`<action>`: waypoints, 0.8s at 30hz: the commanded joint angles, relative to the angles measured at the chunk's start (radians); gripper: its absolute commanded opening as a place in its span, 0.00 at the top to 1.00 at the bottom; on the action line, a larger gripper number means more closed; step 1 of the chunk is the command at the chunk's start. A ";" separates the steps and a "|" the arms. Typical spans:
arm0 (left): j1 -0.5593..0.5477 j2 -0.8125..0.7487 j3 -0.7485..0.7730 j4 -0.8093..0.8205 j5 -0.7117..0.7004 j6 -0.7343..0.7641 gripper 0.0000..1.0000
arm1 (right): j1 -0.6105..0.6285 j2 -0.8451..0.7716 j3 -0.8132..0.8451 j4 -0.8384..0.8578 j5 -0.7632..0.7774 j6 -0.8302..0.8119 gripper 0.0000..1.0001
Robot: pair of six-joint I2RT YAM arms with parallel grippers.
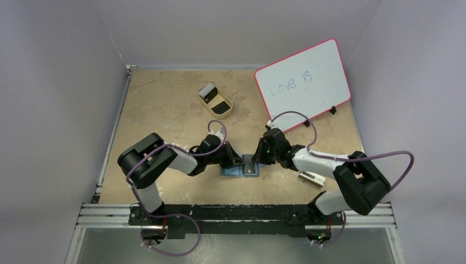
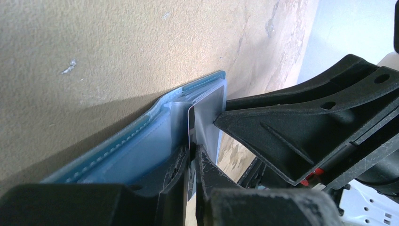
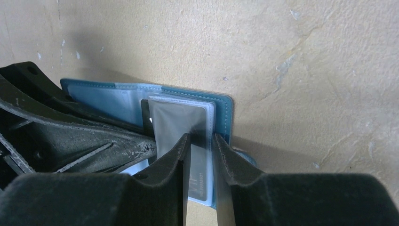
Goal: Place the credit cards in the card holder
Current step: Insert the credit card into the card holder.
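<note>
The teal-blue card holder lies open on the table between both arms. My left gripper is shut on a thin credit card, seen edge-on, with its far end at the holder's clear sleeves. My right gripper is closed narrowly on the holder's right flap, where a grey card sits in a clear sleeve. In the right wrist view a dark card edge shows by the left gripper's finger. More cards, a pale one and a black one, lie in the tray.
A tan oval tray sits at the back centre. A pink-framed whiteboard leans at the back right. A white block lies by the right arm. The table's metal rail runs along the near edge.
</note>
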State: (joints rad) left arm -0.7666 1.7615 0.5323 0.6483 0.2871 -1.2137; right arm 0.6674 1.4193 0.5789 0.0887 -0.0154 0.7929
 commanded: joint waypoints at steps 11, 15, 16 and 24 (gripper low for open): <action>-0.011 -0.094 0.035 -0.103 -0.195 0.036 0.78 | 0.009 -0.129 -0.013 -0.098 0.057 0.014 0.72; -0.011 -0.141 0.027 -0.151 -0.238 0.051 0.76 | 0.009 -0.150 -0.004 -0.111 0.067 0.014 0.72; -0.011 -0.157 0.034 -0.175 -0.248 0.067 0.76 | 0.009 -0.156 -0.005 -0.113 0.066 0.013 0.72; -0.009 -0.241 0.216 -0.475 -0.323 0.305 0.53 | 0.009 -0.193 0.004 -0.076 0.044 -0.057 0.69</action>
State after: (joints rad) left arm -0.7753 1.5883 0.6376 0.3084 0.0349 -1.0687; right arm 0.6731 1.2598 0.5568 -0.0097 0.0170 0.7845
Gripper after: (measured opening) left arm 0.390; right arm 0.296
